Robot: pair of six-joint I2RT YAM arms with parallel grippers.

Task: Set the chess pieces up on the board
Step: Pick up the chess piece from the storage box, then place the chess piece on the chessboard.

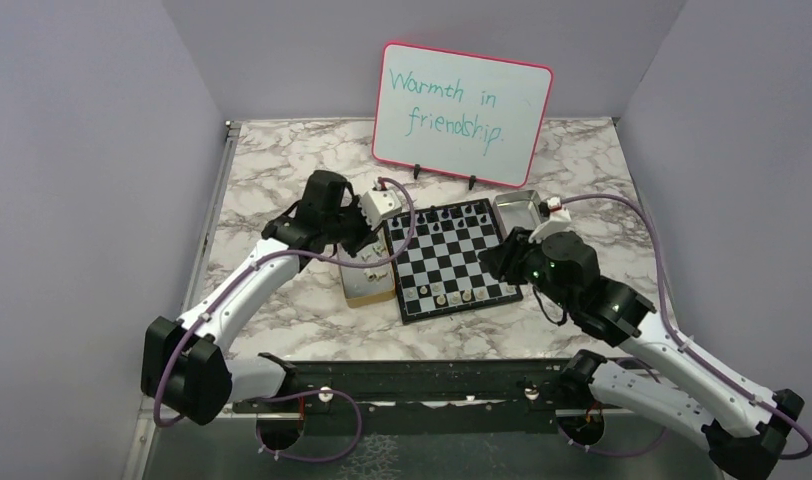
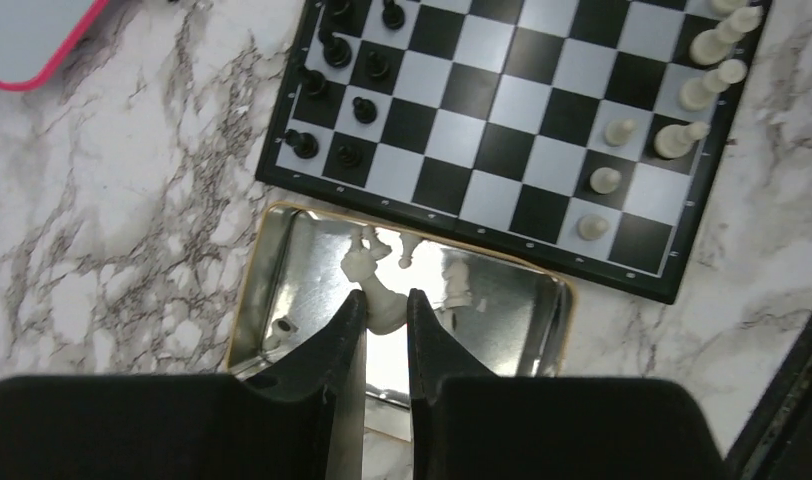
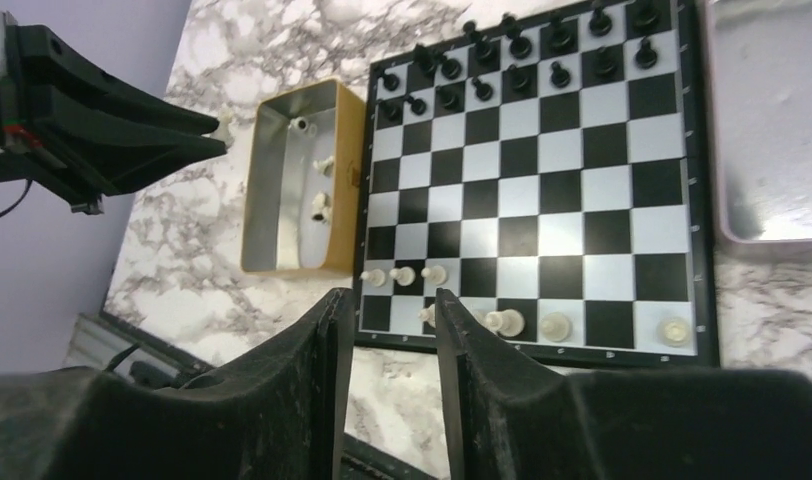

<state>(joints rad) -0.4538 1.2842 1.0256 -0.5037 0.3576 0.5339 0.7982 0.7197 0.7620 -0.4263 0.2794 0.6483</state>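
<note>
Jaws of the left gripper (image 2: 384, 298) stood narrow, pinched on one cream piece (image 2: 378, 305) held just above the tan box (image 2: 252, 280), whose open top lay just beside the board's (image 2: 542, 110) left edge. The hold looked slight: the piece was caught at the very tips and seemed tilted, so it could pivot or drop back into the box. Carried low, it might also clip the box wall.

Loose chessmen (image 2: 460, 288) lay in the box, so a fall would only cost time. A fall over the board would be worse, since the standing cream pieces (image 2: 682, 140) on the near rows crowded the squares this one probably belonged among. A tilted set-down could topple its neighbours. Black pieces (image 2: 337, 52) filled the far rows, well apart from that path.

Over the board's right edge the right gripper (image 3: 387, 300) hovered with jaws partly apart and nothing between them. That put it close to the cream rows, where the two arms could crowd each other. Off the board's far right corner sat a silver tray (image 3: 772, 120), and a whiteboard (image 1: 462, 100) stood at the back of the marbled surface (image 2: 112, 200), neither in the way.
</note>
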